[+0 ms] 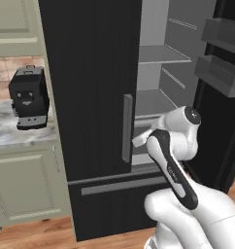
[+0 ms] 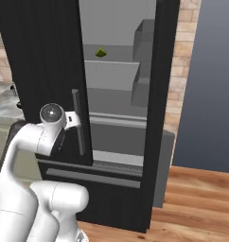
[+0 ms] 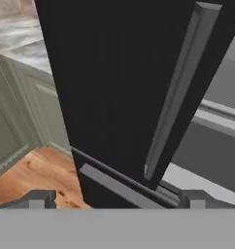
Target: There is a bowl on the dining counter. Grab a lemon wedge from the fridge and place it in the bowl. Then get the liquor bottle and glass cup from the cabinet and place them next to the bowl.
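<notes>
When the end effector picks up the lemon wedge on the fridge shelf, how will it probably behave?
The lemon wedge looks very small beside the shelf, so it is probably light. Its wedge shape suggests it may tip or slide if pushed, rather than roll. It sits deep in the fridge, so the open end effector may nudge it.

You have a black coffee machine (image 1: 28, 97) on the marble table (image 1: 12, 131), sage-green cabinets (image 1: 27, 185) below, and wood floor (image 2: 197, 208).

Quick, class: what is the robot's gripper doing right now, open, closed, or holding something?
Gripper: open, jaws spread wide, holding nothing, facing the closed fridge door's handle.
</notes>
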Controlling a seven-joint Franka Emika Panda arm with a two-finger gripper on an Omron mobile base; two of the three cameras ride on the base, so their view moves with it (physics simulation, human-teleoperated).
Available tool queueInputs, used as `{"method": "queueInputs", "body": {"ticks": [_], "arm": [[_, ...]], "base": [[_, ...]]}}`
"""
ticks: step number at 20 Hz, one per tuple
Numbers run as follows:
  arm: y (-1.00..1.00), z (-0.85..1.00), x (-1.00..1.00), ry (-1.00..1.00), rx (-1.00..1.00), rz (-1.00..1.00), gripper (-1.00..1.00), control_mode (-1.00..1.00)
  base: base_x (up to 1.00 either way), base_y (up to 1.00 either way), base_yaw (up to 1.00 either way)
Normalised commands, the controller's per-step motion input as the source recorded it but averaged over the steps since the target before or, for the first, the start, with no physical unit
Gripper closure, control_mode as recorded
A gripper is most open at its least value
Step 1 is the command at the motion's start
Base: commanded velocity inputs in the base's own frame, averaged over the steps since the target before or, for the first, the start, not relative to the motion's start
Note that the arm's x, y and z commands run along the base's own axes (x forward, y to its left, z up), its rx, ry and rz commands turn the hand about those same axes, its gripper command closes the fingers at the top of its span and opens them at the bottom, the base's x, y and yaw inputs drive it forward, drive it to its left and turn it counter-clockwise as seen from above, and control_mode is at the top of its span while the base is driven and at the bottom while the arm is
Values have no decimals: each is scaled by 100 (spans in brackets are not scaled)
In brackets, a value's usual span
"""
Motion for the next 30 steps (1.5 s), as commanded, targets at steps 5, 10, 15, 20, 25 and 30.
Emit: {"method": "queueInputs", "body": {"ticks": [5,10,15,20,25,30], "arm": [[32,3,64,-3,27,-30,-100,-100],[0,24,47,15,1,-21,-100,-100],[0,34,45,19,0,-16,-100,-100],[-5,13,31,6,0,-6,-100,-100],[0,-10,33,-13,0,0,-100,-100],[-3,-6,24,-14,0,0,-100,-100]], "base": [[0,0,0],[0,0,0],[0,0,0],[0,0,0],[0,0,0],[0,0,0]]}}
